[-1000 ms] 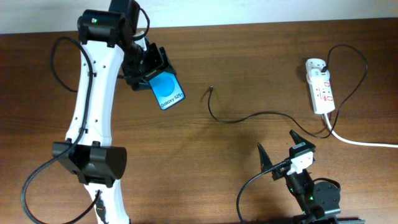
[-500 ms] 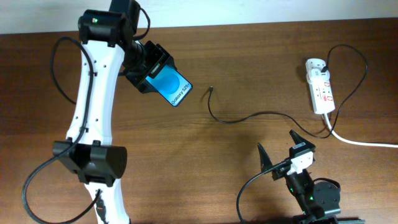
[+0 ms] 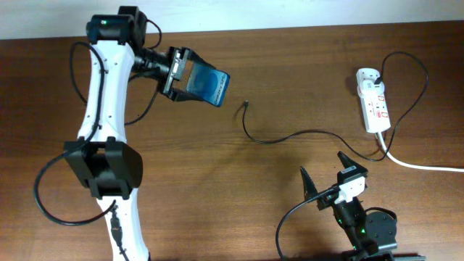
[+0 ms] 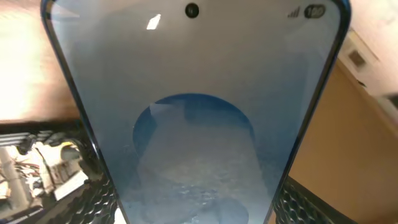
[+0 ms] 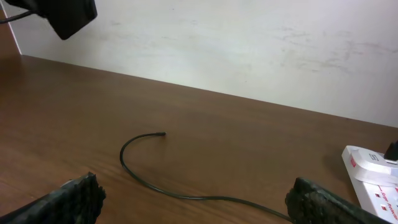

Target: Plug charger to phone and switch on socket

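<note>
My left gripper [image 3: 180,75] is shut on the phone [image 3: 205,83] and holds it tilted above the table at the back left. The phone's blue screen fills the left wrist view [image 4: 193,118], between my fingers [image 4: 196,205]. The charger [image 3: 279,138], a thin black cable, lies on the table with its plug tip [image 3: 247,104] to the right of the phone, apart from it. It also shows in the right wrist view [image 5: 163,180]. My right gripper [image 3: 322,174] is open and empty near the front edge, with the cable lying beyond its fingers [image 5: 196,202]. The socket [image 3: 373,101] lies at the far right.
The socket's thick white cord [image 3: 428,165] runs off the right edge. The socket's end shows at the right of the right wrist view [image 5: 372,174]. A pale wall [image 5: 217,43] stands behind the table's far edge.
My left gripper has turned the phone: its screen faced up, and now it is tilted on edge and sits further right, closer to the plug tip. The right arm has not moved.
</note>
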You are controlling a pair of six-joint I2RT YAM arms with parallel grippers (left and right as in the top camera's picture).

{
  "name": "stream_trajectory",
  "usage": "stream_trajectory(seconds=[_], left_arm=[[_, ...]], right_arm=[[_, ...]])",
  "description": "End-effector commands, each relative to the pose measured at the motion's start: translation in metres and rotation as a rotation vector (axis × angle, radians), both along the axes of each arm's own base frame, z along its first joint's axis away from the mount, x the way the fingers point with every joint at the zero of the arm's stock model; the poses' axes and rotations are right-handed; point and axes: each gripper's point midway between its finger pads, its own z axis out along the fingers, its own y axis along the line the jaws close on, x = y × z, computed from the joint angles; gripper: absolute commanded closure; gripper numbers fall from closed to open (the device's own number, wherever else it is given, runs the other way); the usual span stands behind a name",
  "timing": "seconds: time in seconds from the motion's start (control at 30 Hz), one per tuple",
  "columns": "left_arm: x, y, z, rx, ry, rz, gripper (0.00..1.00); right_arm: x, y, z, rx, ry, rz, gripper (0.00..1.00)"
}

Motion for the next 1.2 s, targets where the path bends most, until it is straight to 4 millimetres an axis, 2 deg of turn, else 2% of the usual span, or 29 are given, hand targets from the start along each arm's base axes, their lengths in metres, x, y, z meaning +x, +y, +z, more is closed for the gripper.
stream_trajectory(seconds=[0.0, 0.1, 0.27, 0.5, 0.93, 1.17], left_arm=[[0.005, 0.000, 0.026, -0.176, 0.020, 0.035, 0.81], [0.009, 0.005, 0.039, -0.255, 0.022, 0.055, 0.83], [0.013, 0.014, 0.048, -0.313, 0.020, 0.079, 0.83], [0.014, 0.020, 0.033, -0.218, 0.017, 0.086, 0.86], [0.014, 0.020, 0.033, -0.218, 0.017, 0.084, 0.87], [0.014, 0.020, 0.033, -0.218, 0.017, 0.084, 0.88]], right_arm=[[0.000, -0.001, -0.002, 0.003, 0.005, -0.002, 0.02], [0.000, -0.001, -0.002, 0.003, 0.005, -0.002, 0.02], [0.000, -0.001, -0.002, 0.003, 0.005, -0.002, 0.02], [0.000, -0.001, -0.002, 0.003, 0.005, -0.002, 0.02], [0.000, 0.000, -0.002, 0.004, 0.005, 0.002, 0.02], [-0.002, 0.005, -0.001, 0.105, 0.040, 0.028, 0.02]])
